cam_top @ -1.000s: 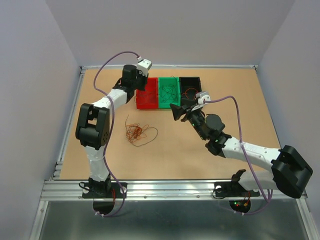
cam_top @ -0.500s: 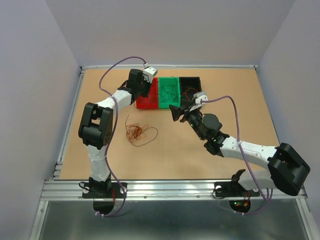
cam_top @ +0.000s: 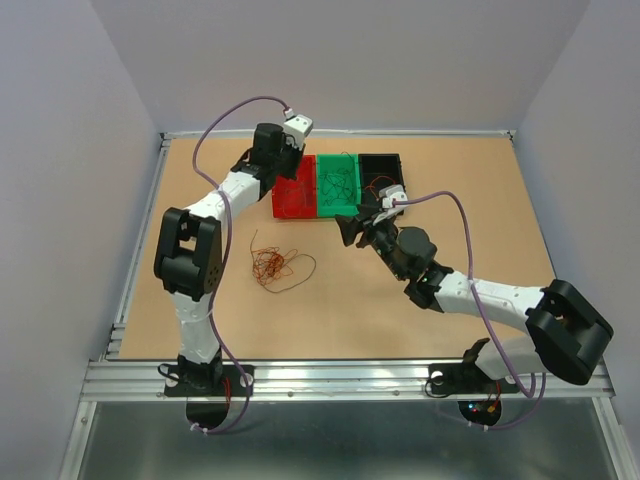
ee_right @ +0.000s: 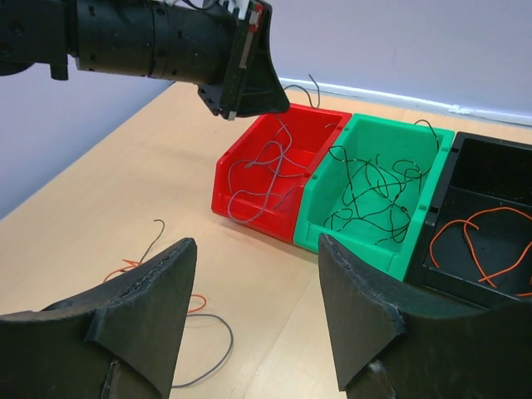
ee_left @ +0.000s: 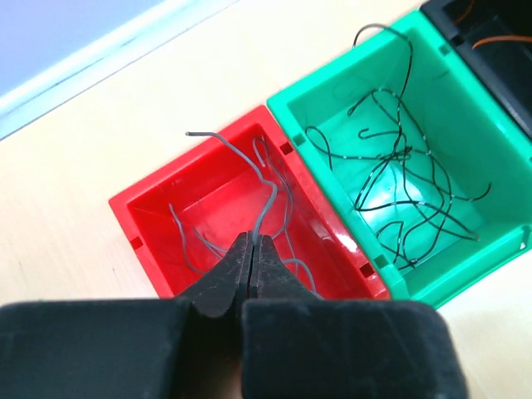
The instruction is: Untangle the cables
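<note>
The left gripper (ee_left: 252,241) hangs over the red bin (ee_left: 220,195), jaws pressed together on a grey wire (ee_left: 271,199) that rises from the tips and curls toward the bin's far rim at 11 o'clock. Held there, it would likely fall among the other grey strands on release (the bins appear to sort by colour, with dark wire in the green bin (ee_left: 453,91) and orange in the black bin (ee_right: 486,170)). The wire's free end pokes past the rim, so it could catch on that edge. The other cables (cam_top: 272,265), a mostly orange clump with a grey loop, lie on the table (cam_top: 450,190) at about 7 o'clock from the bins, well apart from them. The right gripper (cam_top: 352,228) hovers with jaws spread wide, near the bins' front edge and at 2 o'clock from the clump, probably to leave the left arm room. Open table lies all round the clump, and the bins crowd only the 12 to 1 o'clock side.
</note>
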